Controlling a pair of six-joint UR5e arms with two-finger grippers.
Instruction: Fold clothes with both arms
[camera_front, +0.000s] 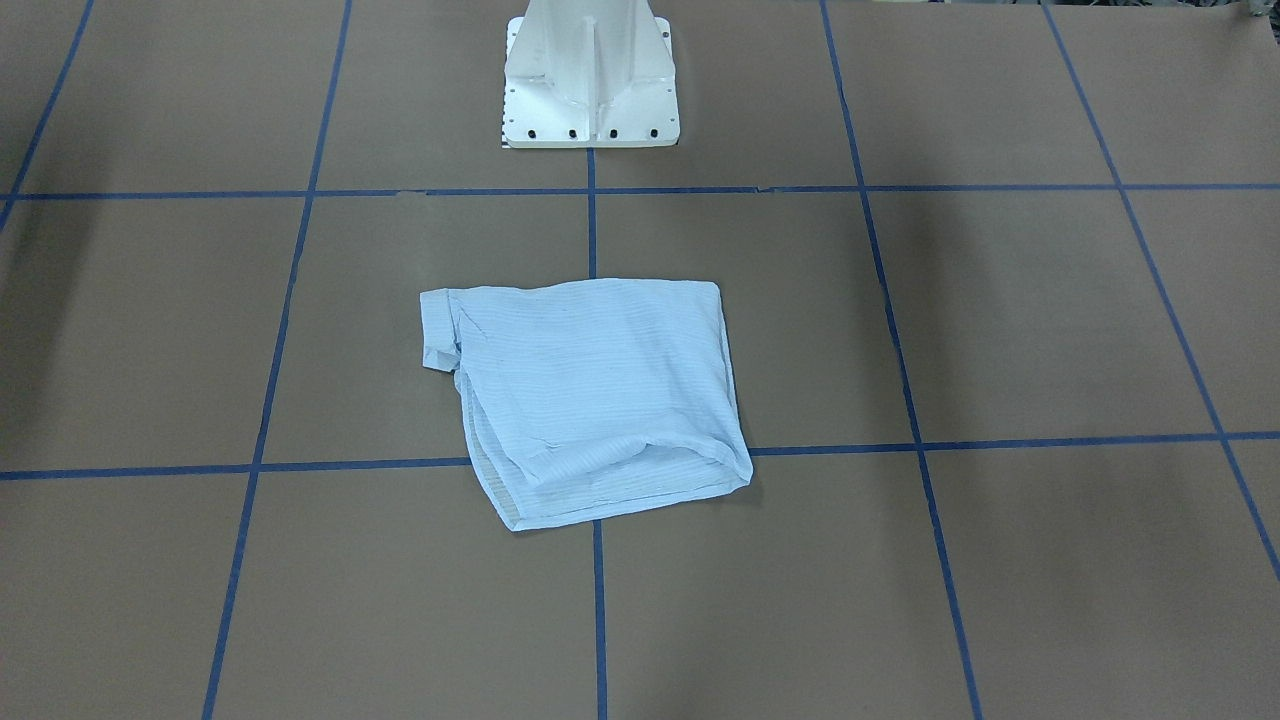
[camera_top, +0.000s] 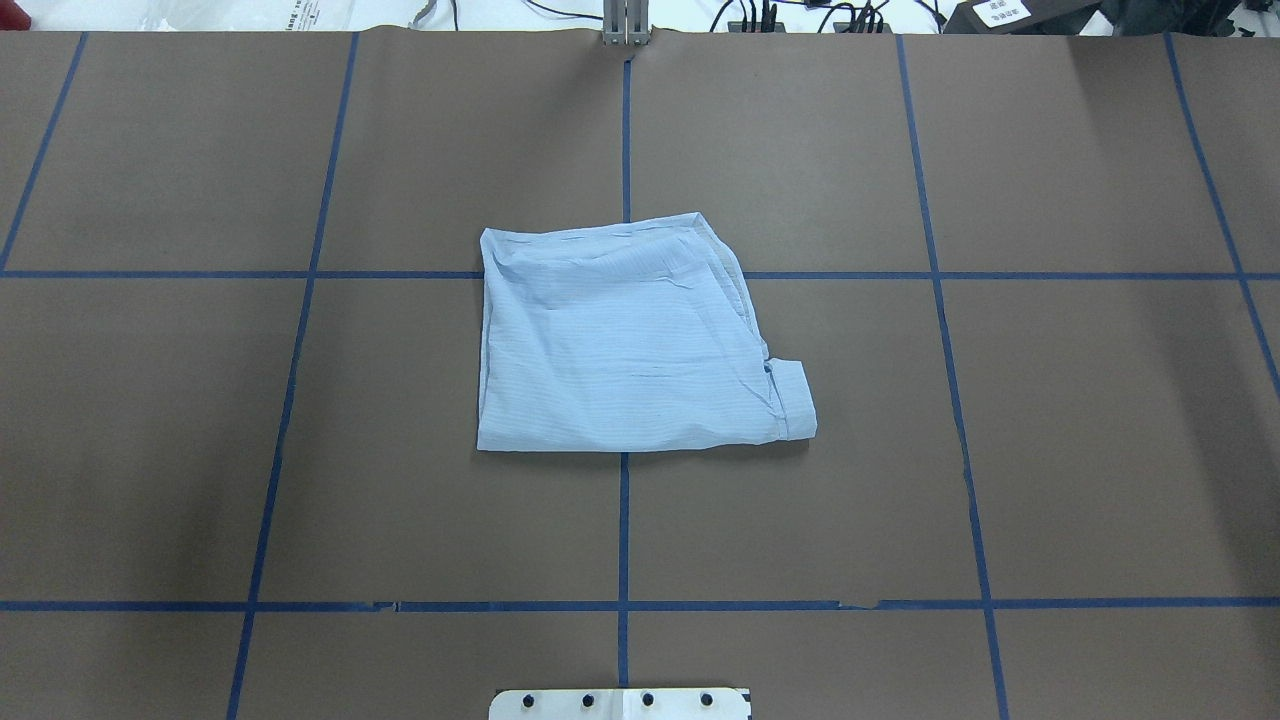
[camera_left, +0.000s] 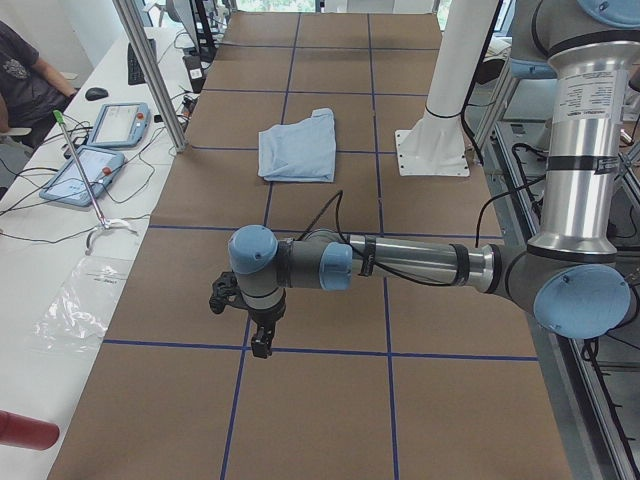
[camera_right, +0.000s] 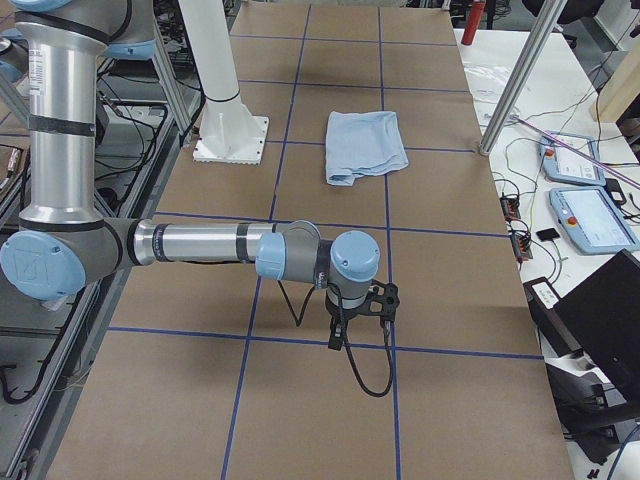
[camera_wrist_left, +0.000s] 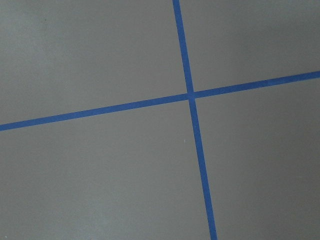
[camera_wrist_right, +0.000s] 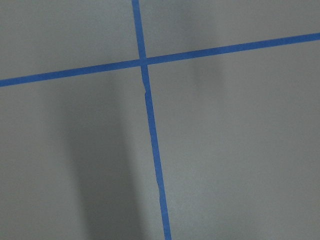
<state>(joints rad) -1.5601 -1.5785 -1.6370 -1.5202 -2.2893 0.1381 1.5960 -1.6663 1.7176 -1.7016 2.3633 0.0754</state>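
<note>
Brown table (camera_top: 200, 450), blue tape grid (camera_top: 623, 520); white pedestal (camera_front: 590, 80); tablet (camera_left: 118, 125) near seated person (camera_left: 25, 75).

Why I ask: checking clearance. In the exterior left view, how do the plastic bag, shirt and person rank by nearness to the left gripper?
1. plastic bag: on the white bench, beside the left gripper.
2. shirt: mid-table, farther along.
3. person: far end, bench side.

Left arm (camera_left: 420, 262) and right arm (camera_right: 200, 243) outstretched level, wrists downward.
</note>
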